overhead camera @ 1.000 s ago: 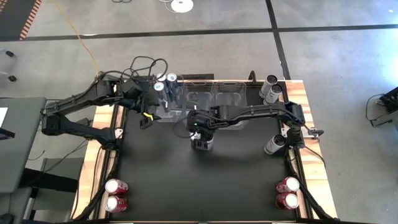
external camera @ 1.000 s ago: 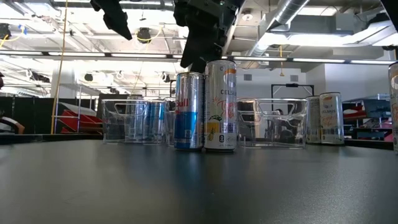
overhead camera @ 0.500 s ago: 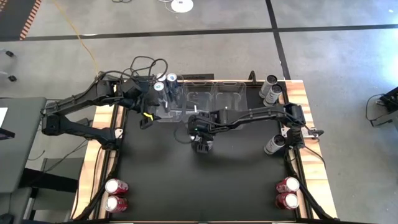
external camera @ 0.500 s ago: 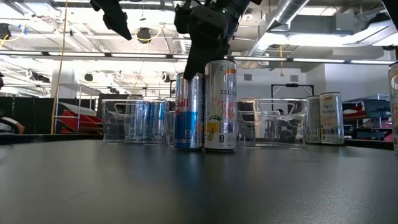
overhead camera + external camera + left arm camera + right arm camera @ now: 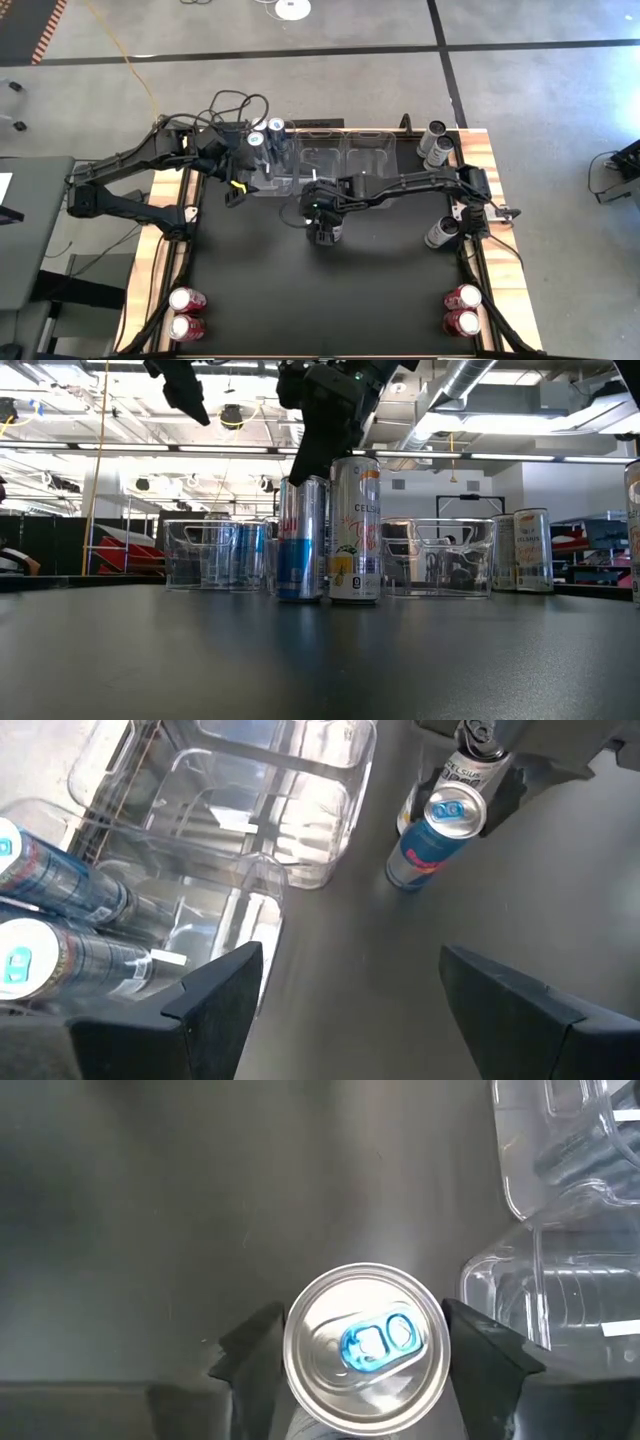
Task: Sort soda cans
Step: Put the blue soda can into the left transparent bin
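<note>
A blue-silver soda can (image 5: 302,550) stands mid-table beside a taller pale can (image 5: 355,530). My right gripper (image 5: 365,1355) comes down over it and is shut on its top; in the high view the gripper (image 5: 322,228) hides most of both cans. My left gripper (image 5: 350,1010) hovers open above the left clear bin (image 5: 262,168), touching nothing. Three blue-silver cans (image 5: 268,130) stand upright in that bin. The blue-silver can (image 5: 432,840) also shows in the left wrist view. My right gripper pinches the blue-silver can at its upper rim (image 5: 295,1350), one finger (image 5: 255,1360) on each side of the silver top. The fingers come from above, pointing down. The can leans slightly, its base down at the table surface (image 5: 300,598).
Two more clear bins (image 5: 345,155) stand in a row at the far edge. Pale cans lie or stand near the right edge (image 5: 435,142) (image 5: 440,232). Red cans sit in pairs at the near left corner (image 5: 186,312) and the near right corner (image 5: 461,309).
My right gripper has come down a little over the blue-silver can's top. The can, upright a second ago, now leans slightly and sits a touch farther toward the table's left. The pale can beside it has stayed put.
</note>
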